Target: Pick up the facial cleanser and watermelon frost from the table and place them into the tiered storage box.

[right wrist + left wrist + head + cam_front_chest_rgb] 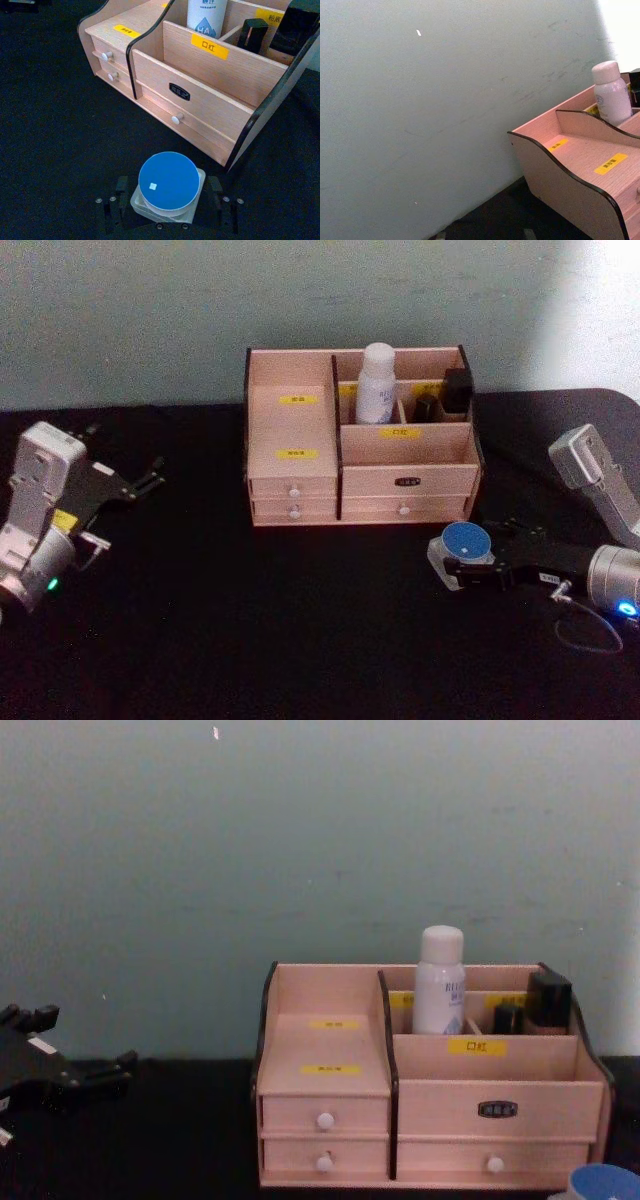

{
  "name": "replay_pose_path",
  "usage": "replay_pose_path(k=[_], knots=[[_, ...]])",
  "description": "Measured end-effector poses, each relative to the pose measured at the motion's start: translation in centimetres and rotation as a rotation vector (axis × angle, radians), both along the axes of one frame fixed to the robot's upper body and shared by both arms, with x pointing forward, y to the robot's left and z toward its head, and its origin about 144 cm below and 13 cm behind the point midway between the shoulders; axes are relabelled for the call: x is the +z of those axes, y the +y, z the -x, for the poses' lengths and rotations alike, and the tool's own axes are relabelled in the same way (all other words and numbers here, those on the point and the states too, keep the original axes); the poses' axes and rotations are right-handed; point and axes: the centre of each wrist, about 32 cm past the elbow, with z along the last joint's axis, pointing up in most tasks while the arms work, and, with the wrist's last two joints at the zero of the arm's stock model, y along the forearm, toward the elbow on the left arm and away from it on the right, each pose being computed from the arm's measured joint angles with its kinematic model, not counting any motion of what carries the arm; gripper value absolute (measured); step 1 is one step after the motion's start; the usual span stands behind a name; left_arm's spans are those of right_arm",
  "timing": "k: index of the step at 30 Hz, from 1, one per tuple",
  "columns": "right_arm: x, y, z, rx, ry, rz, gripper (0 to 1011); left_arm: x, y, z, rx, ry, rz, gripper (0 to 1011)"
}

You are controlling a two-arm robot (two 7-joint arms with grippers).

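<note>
The facial cleanser (pixel 378 381) stands upright in a rear compartment of the tiered storage box (pixel 300 426), its white cap rising above the rim (pixel 439 979) (pixel 610 93) (pixel 207 15). The watermelon frost (pixel 464 544), a squat jar with a blue lid (pixel 168 181), rests on the black table right of the box's front corner (pixel 605 1183). My right gripper (pixel 470 568) reaches in from the right and is open around the jar; its black fingers (pixel 123 192) stand on both sides. My left gripper (pixel 128 508) hangs open and empty at the far left (pixel 75 1050).
Two small dark containers (pixel 456 390) sit in the box's rear right compartments (pixel 547 997). The box (pixel 210 95) has drawers with white knobs facing me. A pale wall (pixel 320 840) stands right behind it. Black cloth (pixel 250 620) covers the table.
</note>
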Motion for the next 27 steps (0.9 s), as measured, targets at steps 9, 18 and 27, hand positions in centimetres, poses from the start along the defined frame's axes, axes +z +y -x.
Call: replay_pose_path(k=[9, 18, 27], knots=[[0.01, -0.02, 0.02, 0.0, 0.0, 0.0, 1000, 0.0, 0.0, 0.0, 0.0, 0.0, 0.0, 1001], [0.04, -0.03, 0.03, 0.0, -0.001, 0.0, 813, 0.0, 0.0, 0.0, 0.0, 0.0, 0.0, 1001], [0.05, -0.04, 0.02, 0.0, -0.002, -0.001, 705, 0.0, 0.0, 0.0, 0.0, 0.0, 0.0, 1001]])
